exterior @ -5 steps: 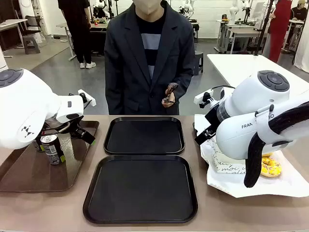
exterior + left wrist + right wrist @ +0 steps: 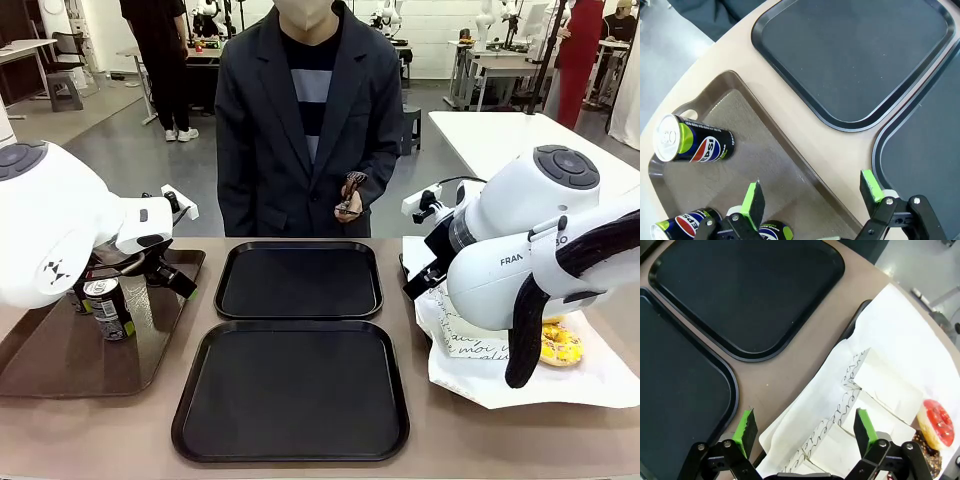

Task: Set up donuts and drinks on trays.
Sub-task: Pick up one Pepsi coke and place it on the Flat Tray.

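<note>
The left gripper point(image 2: 811, 192) is shown spread wide, nothing between its fingers, poised over the rim of a brown tray point(image 2: 790, 170) on the side nearest the black trays. Three soda cans are carried on that brown tray. One can point(image 2: 695, 145) is stood apart toward the handle end, and two more cans point(image 2: 682, 226) are cut off at the bottom edge, just beside one green-padded finger.

The right gripper point(image 2: 805, 429) is likewise held wide and empty, over the edge of a white paper sheet point(image 2: 900, 335). White sleeves with black script point(image 2: 880, 385) are laid on that sheet. Beyond them a red-topped donut point(image 2: 935, 420) and a chocolate donut point(image 2: 926, 454) are seen close together. A yellow-iced donut point(image 2: 558, 345) is partly hidden behind the right arm in the front view.

Between the two arms, a near black tray point(image 2: 290, 390) and a far black tray point(image 2: 298, 280) are set one behind the other on the tabletop point(image 2: 100, 430). At the far side a person in a dark jacket point(image 2: 300, 110) is pictured, a small dark object held in one hand point(image 2: 350, 205).
</note>
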Available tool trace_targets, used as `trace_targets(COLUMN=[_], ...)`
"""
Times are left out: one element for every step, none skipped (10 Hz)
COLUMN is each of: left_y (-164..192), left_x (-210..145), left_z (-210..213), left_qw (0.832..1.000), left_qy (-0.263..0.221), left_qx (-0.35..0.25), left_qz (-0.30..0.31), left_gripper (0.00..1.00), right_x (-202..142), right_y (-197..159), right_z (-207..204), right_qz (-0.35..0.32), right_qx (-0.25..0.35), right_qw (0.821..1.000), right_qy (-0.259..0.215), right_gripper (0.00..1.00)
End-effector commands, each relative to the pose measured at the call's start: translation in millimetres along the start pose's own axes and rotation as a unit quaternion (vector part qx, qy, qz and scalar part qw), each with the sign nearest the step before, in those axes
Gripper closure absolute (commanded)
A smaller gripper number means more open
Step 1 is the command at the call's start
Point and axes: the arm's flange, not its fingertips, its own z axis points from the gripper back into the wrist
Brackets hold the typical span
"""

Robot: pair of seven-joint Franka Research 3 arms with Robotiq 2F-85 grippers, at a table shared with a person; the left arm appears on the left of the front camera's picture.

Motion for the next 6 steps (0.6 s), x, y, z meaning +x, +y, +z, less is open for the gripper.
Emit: trace_targets(left_y=[0.0,0.0,0.0,0.0,0.0,0.0], left_x=[0.0,0.0,0.0,0.0,0.0,0.0], left_z=[0.0,0.0,0.0,0.0,0.0,0.0], left_qw=[1.000,1.000,1.000,1.000,1.000,1.000], left_qy=[0.000,0.000,0.000,0.000,0.000,0.000], left_qx=[0.000,0.000,0.000,0.000,0.000,0.000], left_qz=[0.000,0.000,0.000,0.000,0.000,0.000], left_gripper=[0.00,0.00,0.00,0.00,0.00,0.00], right_x=[0.0,0.0,0.0,0.0,0.0,0.0], right_y=[0.0,0.0,0.0,0.0,0.0,0.0], right_z=[0.0,0.0,0.0,0.0,0.0,0.0], right_qz=[0.000,0.000,0.000,0.000,0.000,0.000], right_qx=[0.000,0.000,0.000,0.000,0.000,0.000], right_qw=[1.000,1.000,1.000,1.000,1.000,1.000], right_qy=[0.000,0.000,0.000,0.000,0.000,0.000], right_gripper=[0.00,0.00,0.00,0.00,0.00,0.00])
